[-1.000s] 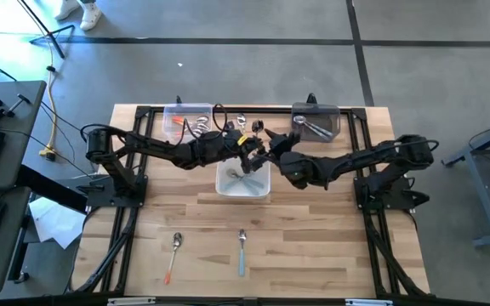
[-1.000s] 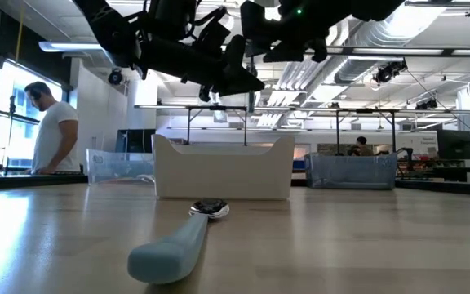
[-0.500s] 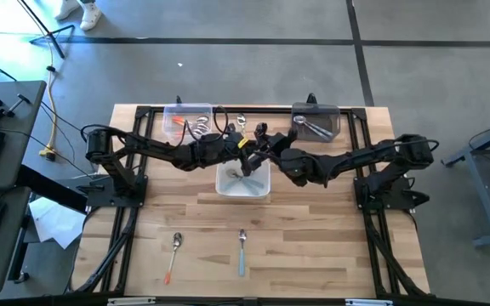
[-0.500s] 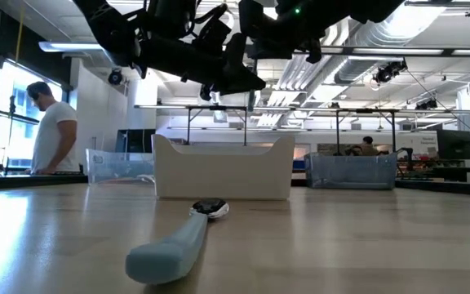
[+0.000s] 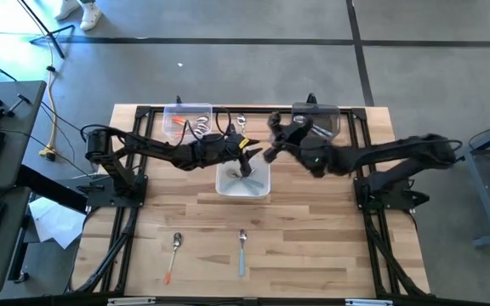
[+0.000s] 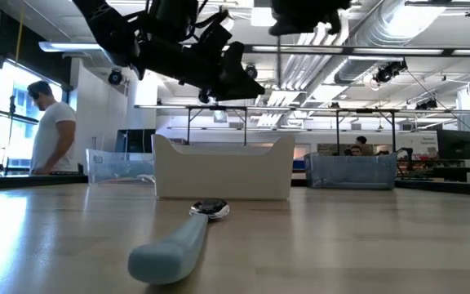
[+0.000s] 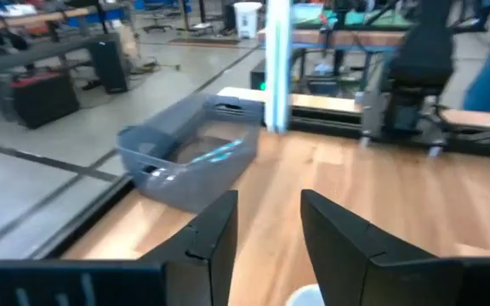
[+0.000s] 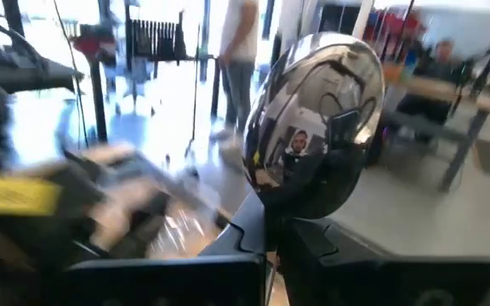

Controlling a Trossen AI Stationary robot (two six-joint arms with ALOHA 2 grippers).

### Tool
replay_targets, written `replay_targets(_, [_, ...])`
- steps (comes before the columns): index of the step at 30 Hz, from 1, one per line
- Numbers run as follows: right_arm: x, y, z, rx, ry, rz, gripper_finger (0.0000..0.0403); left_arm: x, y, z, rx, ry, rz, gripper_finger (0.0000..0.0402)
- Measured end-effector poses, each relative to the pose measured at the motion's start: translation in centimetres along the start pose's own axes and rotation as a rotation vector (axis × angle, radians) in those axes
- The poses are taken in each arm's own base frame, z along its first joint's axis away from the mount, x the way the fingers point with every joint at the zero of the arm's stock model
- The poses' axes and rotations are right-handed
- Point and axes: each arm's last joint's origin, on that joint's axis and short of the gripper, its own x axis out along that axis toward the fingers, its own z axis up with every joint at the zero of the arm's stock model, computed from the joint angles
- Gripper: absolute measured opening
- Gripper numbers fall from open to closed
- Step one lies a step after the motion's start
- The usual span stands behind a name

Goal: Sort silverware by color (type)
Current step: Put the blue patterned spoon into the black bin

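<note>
no text, label, brand, number or sign can be read anywhere in these views.

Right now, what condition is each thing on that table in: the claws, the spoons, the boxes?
Left gripper: open, empty, above the white bin.
Right gripper: shut on a spoon, bowl up.
White bin: holds spoons.
Left clear bin: holds spoons.
Right grey bin: holds silver spoons.
Orange spoon: lying loose on the table.
Blue spoon: lying loose on the table.

Left pincer hovers over the white bin; two spoons lie near.
</note>
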Motion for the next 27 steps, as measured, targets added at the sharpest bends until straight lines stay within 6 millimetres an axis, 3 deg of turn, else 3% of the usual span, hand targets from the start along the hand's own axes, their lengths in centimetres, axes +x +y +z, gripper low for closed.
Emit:
replay_targets(7, [0.1, -9.0, -1.1, -0.091, 0.363, 0.015, 0.0001, -2.4, 0.2, -0.7, -0.104, -0.131, -0.104, 0.011])
replay_targets(11, [1.7, -13.3, -3.0, -0.169, 0.569, 0.102, 0.0001, -4.3, 1.0, -0.2, -0.114, -0.222, -0.141, 0.0087])
replay_targets(15, [4.0, -16.9, -4.7, -0.271, 0.655, 0.175, 0.0001, -5.9, 1.3, -0.3, -0.078, -0.231, -0.153, 0.007])
replay_targets(21, [7.2, -21.1, -8.2, -0.334, 0.756, 0.252, 0.0, -7.5, 1.8, -0.5, -0.042, -0.244, -0.104, 0.0056])
replay_targets(27, [8.8, -22.7, -11.5, -0.39, 0.877, 0.306, 0.0, -7.6, 2.0, -0.6, -0.037, -0.244, -0.084, 0.0051])
